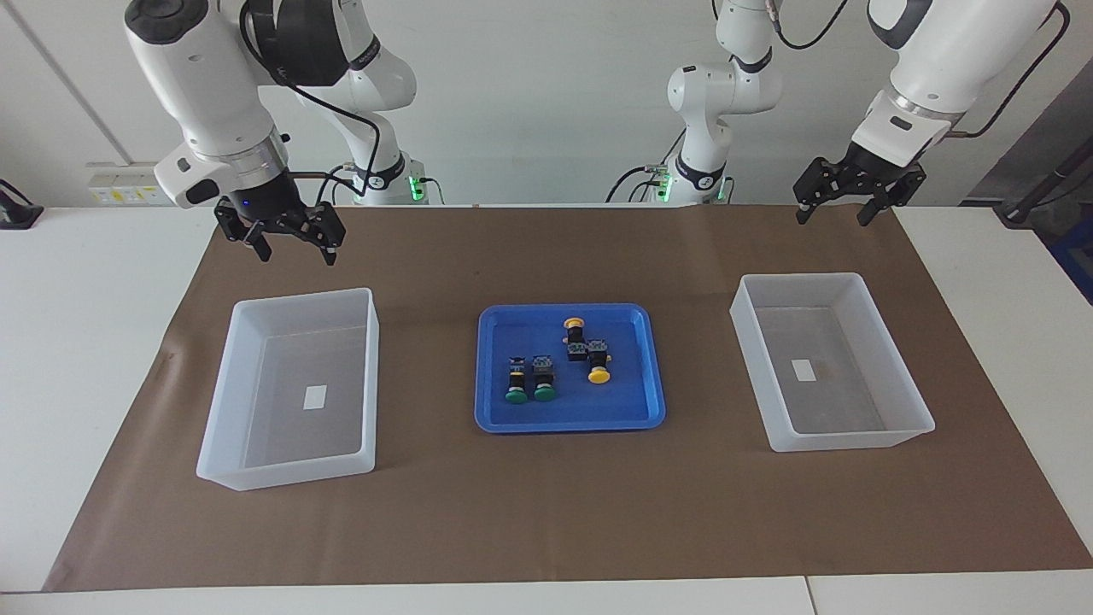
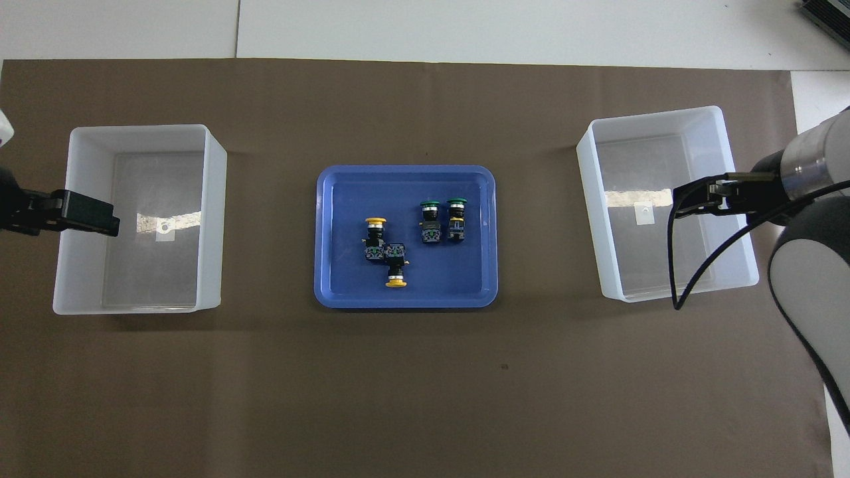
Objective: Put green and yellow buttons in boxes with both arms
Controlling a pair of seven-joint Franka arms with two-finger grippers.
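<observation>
Two green buttons (image 1: 529, 380) (image 2: 443, 216) lie side by side in the blue tray (image 1: 568, 423) (image 2: 405, 302). Two yellow buttons (image 1: 587, 348) (image 2: 386, 255) lie body to body beside them, toward the left arm's end. One translucent box (image 1: 373, 376) (image 2: 591, 206) stands at the right arm's end, the other box (image 1: 751, 359) (image 2: 212, 219) at the left arm's end. Each holds only a small white label. My right gripper (image 1: 295, 252) (image 2: 679, 202) hangs open in the air by its box, holding nothing. My left gripper (image 1: 835, 215) (image 2: 111, 226) hangs open by the other box, holding nothing.
A brown mat (image 1: 546, 512) (image 2: 425, 385) covers the middle of the white table and carries the tray and both boxes. A black cable (image 2: 690, 279) loops down from the right arm over its box.
</observation>
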